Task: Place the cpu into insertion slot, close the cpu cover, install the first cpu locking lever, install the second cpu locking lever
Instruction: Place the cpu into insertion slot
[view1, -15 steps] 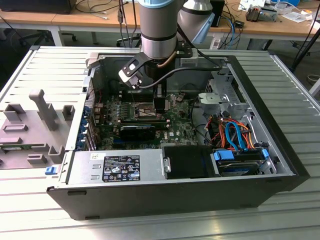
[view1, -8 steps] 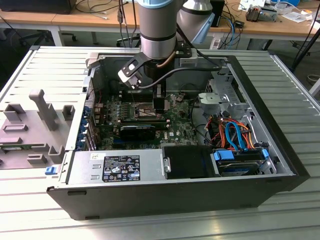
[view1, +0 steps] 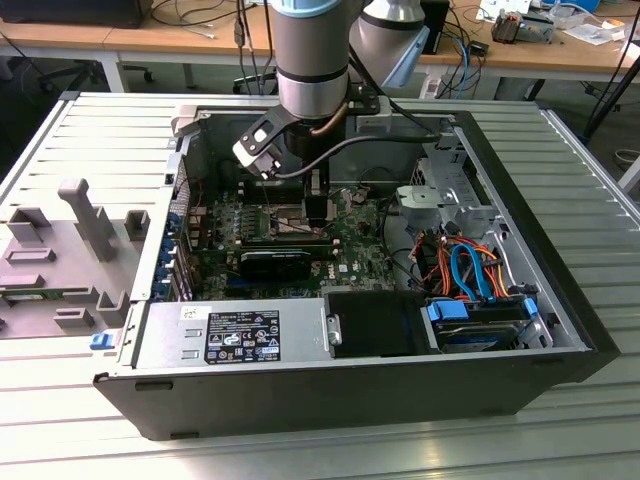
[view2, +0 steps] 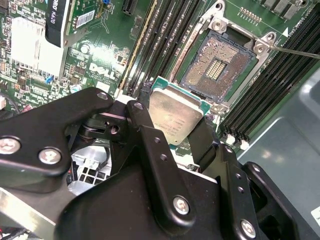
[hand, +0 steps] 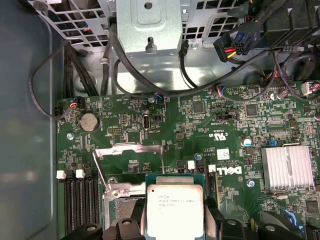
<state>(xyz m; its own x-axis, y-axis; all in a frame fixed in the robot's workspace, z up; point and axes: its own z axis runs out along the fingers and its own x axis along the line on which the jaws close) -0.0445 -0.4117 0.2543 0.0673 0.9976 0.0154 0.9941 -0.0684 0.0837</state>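
My gripper (view2: 174, 122) is shut on the cpu (view2: 176, 115), a flat silver-grey square chip on a green base, pinched at two opposite edges by the black fingers (view2: 150, 145). The chip hangs just above the green motherboard, beside the insertion slot (view2: 216, 67), which lies open with its brownish contact field bare inside a silvery frame. In the first wrist view the cpu (hand: 175, 210) sits between the fingers, and the cpu cover (hand: 129, 148) stands swung open behind it. A thin locking lever (view2: 295, 51) sticks out from the socket's corner. In the exterior view the gripper (view1: 318, 212) is down inside the case.
Black memory slots (view2: 160, 45) run along both sides of the socket. A finned heat sink (hand: 289, 167) and loose black cables (hand: 150, 87) lie near. The case holds a drive cage (view1: 450, 190), a power supply (view1: 235, 335) and orange and blue cables (view1: 470, 270).
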